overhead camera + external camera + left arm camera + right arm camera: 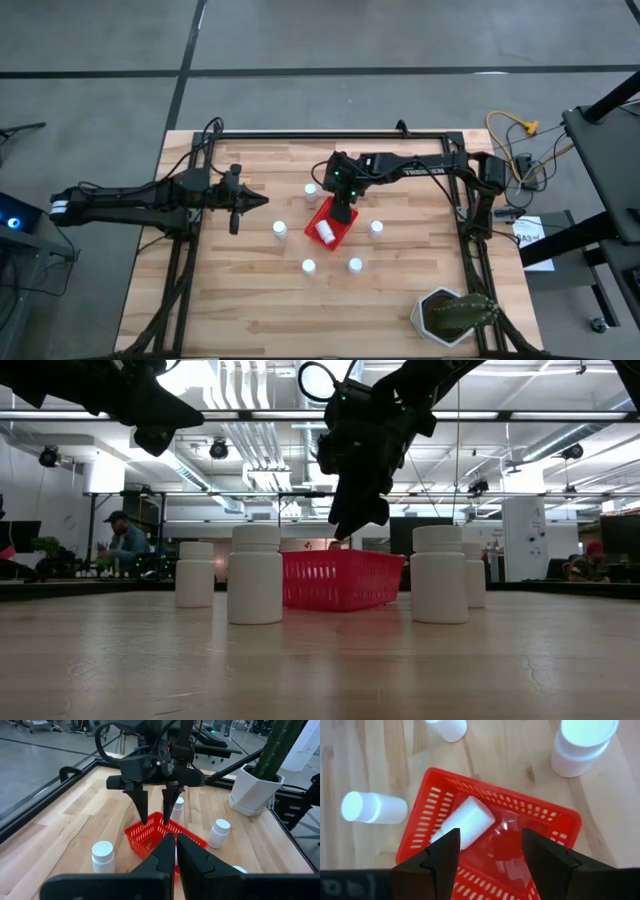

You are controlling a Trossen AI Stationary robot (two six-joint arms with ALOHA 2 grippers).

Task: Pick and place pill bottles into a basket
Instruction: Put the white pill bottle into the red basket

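Note:
The red basket [338,222] stands on the table's middle; it also shows in the right wrist view [540,827] and the low view [340,578]. One white pill bottle [465,822] lies on its side inside it [325,233]. Several other pill bottles stand upright on the table around the basket, among them ones at its far side [311,190], left [280,229] and right [376,228]. My right gripper [490,851] hovers open and empty just above the basket [345,207], fingers pointing down. My left gripper [252,200] is shut and empty, left of the basket, above the table.
A white pot with a green cactus-like plant [455,315] stands at the table's near right corner. Two more bottles stand near the basket's near side [308,266] [355,265]. Black frame rails [330,134] run along the table's edges. People sit in the room beyond [125,540].

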